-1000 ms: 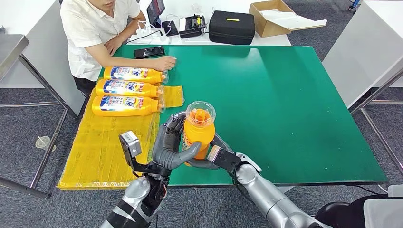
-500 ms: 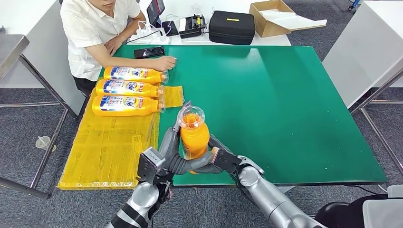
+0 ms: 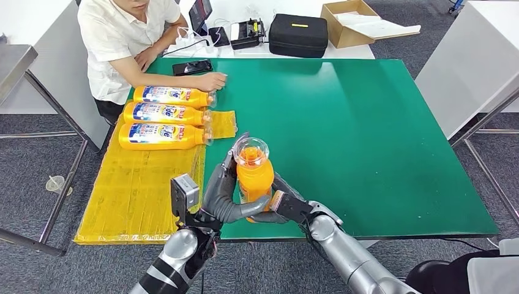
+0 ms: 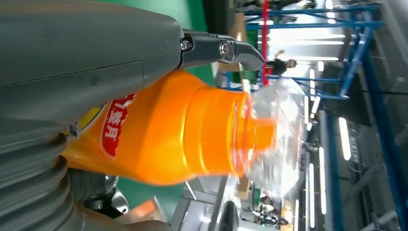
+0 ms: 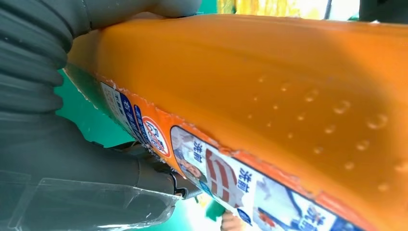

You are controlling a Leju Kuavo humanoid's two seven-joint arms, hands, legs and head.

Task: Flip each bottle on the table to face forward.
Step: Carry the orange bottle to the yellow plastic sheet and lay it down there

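Both robot hands grasp one orange plastic bottle with a clear cap [image 3: 254,173] upright at the green bench's [image 3: 367,135] near edge: left robot hand [image 3: 221,195], right robot hand [image 3: 283,203].

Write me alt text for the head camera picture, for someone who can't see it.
Both robot hands, left hand and right hand, hold an orange bottle upright above the near edge of a green table. Three more orange bottles lie on their sides on a yellow mat to the left, where a person sits.
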